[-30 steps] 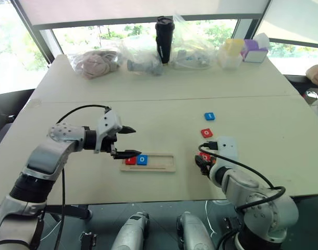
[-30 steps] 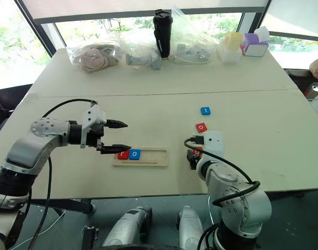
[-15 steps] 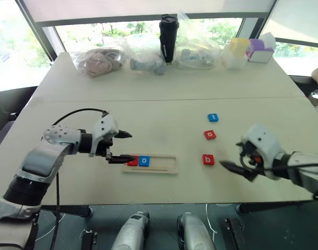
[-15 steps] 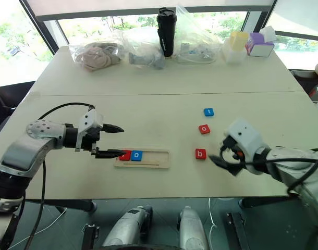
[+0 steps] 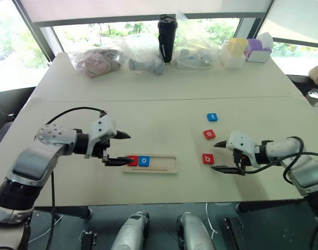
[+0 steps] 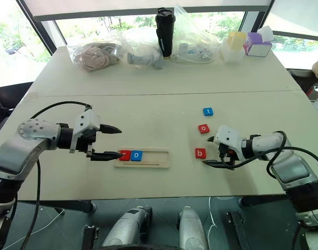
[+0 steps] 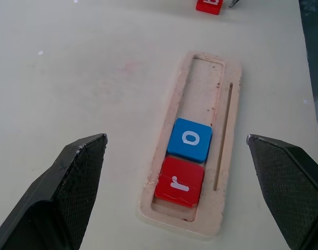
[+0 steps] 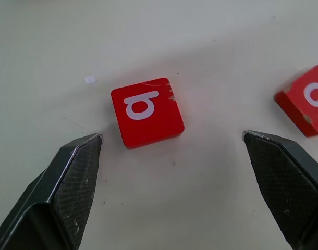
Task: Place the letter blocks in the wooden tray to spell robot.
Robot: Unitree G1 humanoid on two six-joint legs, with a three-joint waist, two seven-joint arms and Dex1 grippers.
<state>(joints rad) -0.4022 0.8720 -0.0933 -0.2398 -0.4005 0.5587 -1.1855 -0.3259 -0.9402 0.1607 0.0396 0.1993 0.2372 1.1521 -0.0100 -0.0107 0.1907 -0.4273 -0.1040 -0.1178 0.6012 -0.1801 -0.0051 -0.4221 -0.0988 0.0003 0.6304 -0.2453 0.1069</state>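
right gripper has swung out beside red b block, jaws spread; left gripper likewise spread by wooden tray.

At twelve o'clock I see a black tumbler between clear plastic bags; tissue boxes at one.

five letter blocks: three red, two blue. one wooden tray holding two. three lie loose on the counter.
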